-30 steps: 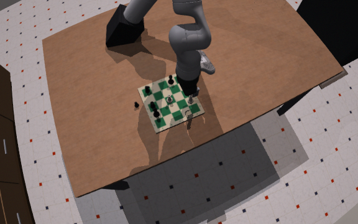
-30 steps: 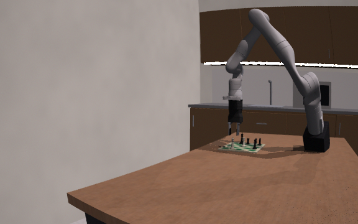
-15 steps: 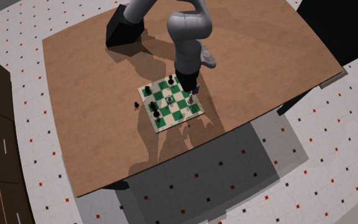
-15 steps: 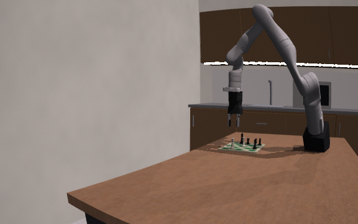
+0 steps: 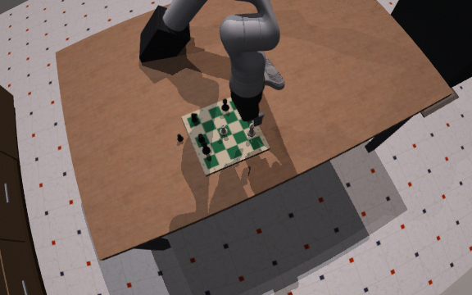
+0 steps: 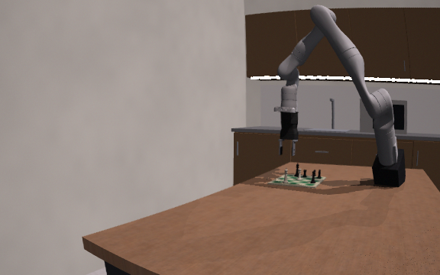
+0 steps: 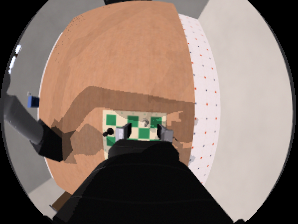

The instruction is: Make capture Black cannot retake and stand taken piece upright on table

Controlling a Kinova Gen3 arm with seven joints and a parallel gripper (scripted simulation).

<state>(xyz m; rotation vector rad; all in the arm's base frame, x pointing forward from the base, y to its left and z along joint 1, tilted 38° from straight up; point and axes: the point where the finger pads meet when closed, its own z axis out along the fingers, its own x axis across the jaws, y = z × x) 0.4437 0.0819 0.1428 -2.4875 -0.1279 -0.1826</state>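
Observation:
A small green and cream chessboard (image 5: 225, 135) lies on the wooden table; it also shows in the side view (image 6: 297, 180) and the wrist view (image 7: 135, 125). Two white pieces stand on it, one near the middle (image 5: 223, 130) and one toward the right edge (image 5: 251, 130). Several black pieces stand along the left side and back, among them one at the back (image 5: 224, 106). A black pawn (image 5: 179, 138) stands upright on the table left of the board. My gripper (image 6: 287, 150) is open and empty, well above the board's right side, over the right white piece.
The arm's black base (image 5: 164, 38) sits at the table's back. The table's front edge (image 5: 229, 213) lies just below the board. A kitchen counter (image 6: 328, 134) runs behind the table.

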